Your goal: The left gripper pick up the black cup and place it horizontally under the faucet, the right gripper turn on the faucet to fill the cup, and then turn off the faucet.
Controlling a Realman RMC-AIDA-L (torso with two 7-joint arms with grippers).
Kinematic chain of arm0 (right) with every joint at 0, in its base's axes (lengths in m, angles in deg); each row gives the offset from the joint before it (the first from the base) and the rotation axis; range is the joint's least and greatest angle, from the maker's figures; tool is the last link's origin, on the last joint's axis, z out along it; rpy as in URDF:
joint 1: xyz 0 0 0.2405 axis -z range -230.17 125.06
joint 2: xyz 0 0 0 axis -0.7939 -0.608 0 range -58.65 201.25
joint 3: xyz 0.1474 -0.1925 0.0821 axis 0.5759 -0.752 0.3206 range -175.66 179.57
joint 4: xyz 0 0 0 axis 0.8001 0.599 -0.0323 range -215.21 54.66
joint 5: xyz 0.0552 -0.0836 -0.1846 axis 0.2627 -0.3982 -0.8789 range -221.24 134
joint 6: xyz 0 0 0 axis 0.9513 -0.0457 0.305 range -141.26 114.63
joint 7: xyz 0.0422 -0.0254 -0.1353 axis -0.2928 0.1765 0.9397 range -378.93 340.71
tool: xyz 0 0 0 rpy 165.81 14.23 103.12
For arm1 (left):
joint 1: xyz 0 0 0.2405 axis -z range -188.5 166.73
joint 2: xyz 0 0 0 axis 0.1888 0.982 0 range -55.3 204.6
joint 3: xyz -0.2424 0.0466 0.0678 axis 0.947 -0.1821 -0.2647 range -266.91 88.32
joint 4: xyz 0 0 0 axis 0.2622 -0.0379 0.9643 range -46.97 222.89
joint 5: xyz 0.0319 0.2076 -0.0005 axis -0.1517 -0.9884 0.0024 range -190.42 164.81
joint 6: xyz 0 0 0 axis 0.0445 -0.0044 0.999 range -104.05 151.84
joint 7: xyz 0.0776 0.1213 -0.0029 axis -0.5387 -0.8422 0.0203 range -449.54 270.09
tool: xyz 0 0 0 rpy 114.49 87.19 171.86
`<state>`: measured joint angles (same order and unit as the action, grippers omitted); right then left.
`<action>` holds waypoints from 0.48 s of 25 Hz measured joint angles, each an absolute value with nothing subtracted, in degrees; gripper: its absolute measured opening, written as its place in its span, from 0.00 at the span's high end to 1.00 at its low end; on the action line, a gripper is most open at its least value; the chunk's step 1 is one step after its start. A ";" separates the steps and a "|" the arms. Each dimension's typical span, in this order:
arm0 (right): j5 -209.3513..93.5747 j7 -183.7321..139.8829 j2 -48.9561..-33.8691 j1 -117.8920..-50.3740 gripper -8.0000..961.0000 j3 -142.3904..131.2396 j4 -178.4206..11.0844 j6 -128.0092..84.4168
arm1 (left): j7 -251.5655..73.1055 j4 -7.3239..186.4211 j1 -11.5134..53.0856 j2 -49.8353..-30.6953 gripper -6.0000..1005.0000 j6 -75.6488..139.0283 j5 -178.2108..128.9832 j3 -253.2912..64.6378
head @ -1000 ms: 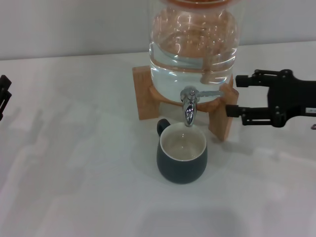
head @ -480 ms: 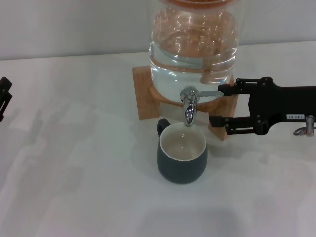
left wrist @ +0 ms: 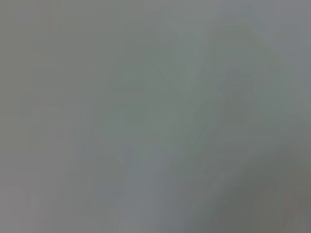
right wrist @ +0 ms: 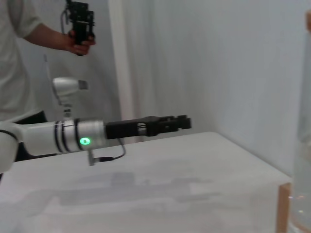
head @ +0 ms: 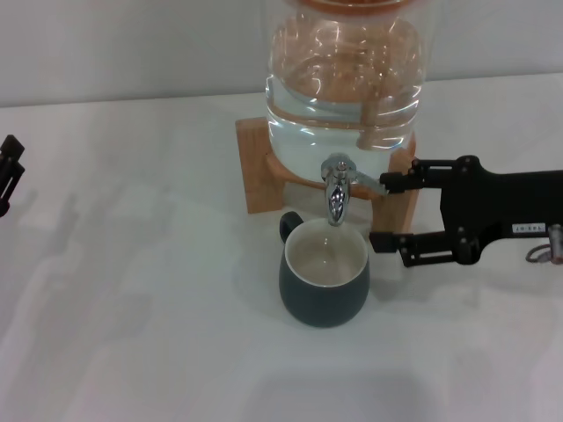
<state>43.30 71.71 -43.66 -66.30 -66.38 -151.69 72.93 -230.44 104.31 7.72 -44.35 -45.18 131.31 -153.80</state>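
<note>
The right claw [head: 380, 211] reaches in level from the right, fingers wide, upper fingertip at the faucet [head: 337, 186] lever, which has swung lower than before. The black cup [head: 324, 273] stands upright on the counter [head: 132, 308] under the spout, handle rearward. The left claw [head: 7, 171] waits at the far left, its fingers' state unclear.

Showing only as black tips at the head view's edge: left gripper [head: 9, 171], finger spacing impossible to judge. Running out of frame above: glass jar [head: 345, 75], lid cut off. Giving nothing but grey blur: left wrist view. Being partly hidden by the jar: wooden stand [right wrist: 284, 208].
</note>
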 joint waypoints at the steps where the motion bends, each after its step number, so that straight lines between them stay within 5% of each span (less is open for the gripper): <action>1: 43.33 71.75 -43.66 -66.29 0.20 -66.38 -151.69 73.57 | -230.44 104.21 7.89 -44.35 0.40 -45.18 131.25 -153.80; 12: 44.26 72.00 -43.76 -66.31 0.20 -67.10 -151.63 75.45 | -230.44 104.22 7.95 -44.35 0.40 -45.18 130.98 -153.81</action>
